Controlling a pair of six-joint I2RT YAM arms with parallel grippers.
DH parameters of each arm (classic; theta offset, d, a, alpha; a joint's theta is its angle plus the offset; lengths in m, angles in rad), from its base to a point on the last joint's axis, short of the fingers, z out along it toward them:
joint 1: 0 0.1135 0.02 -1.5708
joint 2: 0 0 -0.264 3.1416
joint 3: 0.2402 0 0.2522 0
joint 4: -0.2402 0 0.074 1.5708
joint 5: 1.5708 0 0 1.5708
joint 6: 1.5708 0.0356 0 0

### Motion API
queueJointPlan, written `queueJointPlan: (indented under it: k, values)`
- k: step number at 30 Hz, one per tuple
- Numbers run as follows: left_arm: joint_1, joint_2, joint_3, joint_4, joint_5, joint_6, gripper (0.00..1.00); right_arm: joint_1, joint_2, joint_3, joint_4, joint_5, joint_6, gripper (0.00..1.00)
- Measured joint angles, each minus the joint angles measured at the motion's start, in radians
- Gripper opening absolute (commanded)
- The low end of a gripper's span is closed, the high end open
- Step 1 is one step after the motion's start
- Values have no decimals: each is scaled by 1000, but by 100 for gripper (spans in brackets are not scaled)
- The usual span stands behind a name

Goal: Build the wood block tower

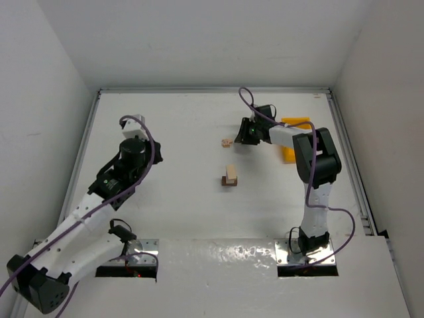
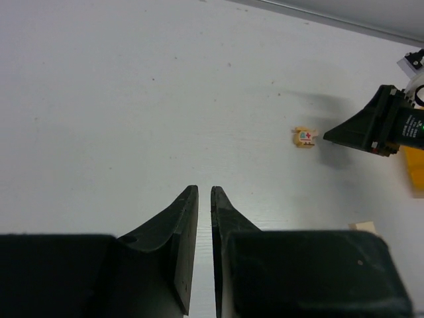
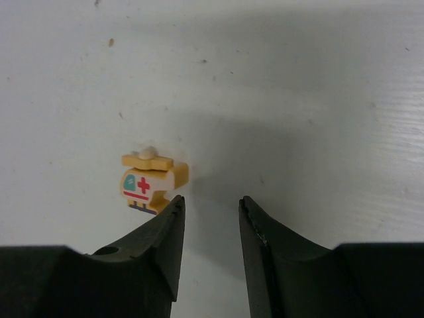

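The wood block tower is a light tan block lying on a dark brown one, mid-table; its tan corner shows in the left wrist view. A small tan block painted as a helicopter with a red cross lies alone on the table. My right gripper is open with nothing between its jaws, and its left fingertip sits just to the right of that helicopter block. My left gripper hovers far to the left, its jaws a narrow slit apart and holding nothing.
A yellow plastic bin stands behind the right arm's wrist. White walls close in the table on the left, back and right.
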Motion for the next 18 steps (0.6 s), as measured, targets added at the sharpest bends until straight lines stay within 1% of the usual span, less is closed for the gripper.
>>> queueJointPlan:
  k: [2,6,12,18]
  values:
    - [0,38,8,20,13,-17,11,1,11,11,14,-18,3,41]
    - [0,97,19,59,32,-48,11,4,42,25,70,-80,27,50]
    - [0,179,37,113,58,-81,11,5,93,70,126,-151,56,52]
    - [0,230,39,134,81,-91,11,17,100,84,116,-155,45,51]
